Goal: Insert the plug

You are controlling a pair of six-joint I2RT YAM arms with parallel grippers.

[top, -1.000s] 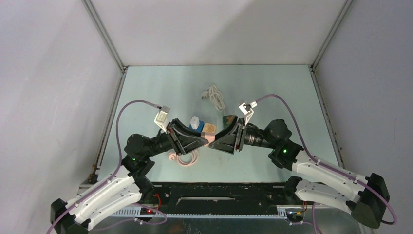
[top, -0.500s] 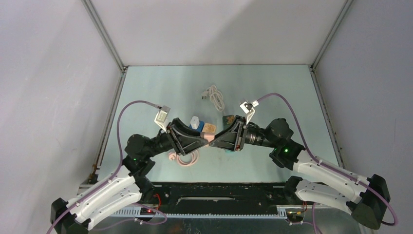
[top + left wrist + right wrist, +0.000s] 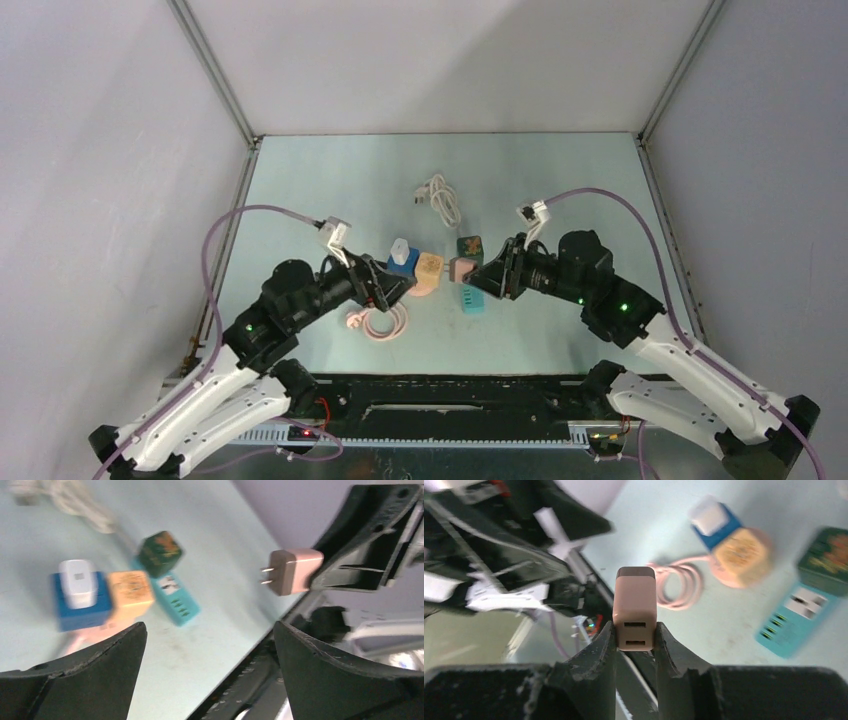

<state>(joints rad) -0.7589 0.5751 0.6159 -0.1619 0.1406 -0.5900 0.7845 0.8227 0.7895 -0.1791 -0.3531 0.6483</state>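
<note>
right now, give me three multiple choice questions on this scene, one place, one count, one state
1. The left claw is: A open and empty B shut and empty C shut on something
2. The pink charger sits: A in the left claw B in the right claw C lying loose
3. USB ports on its rear face: A one B two C four

1 A, its jaws stand wide apart, nothing between. 2 B, the right wrist view shows it clamped. 3 B, two slots stacked.
</note>
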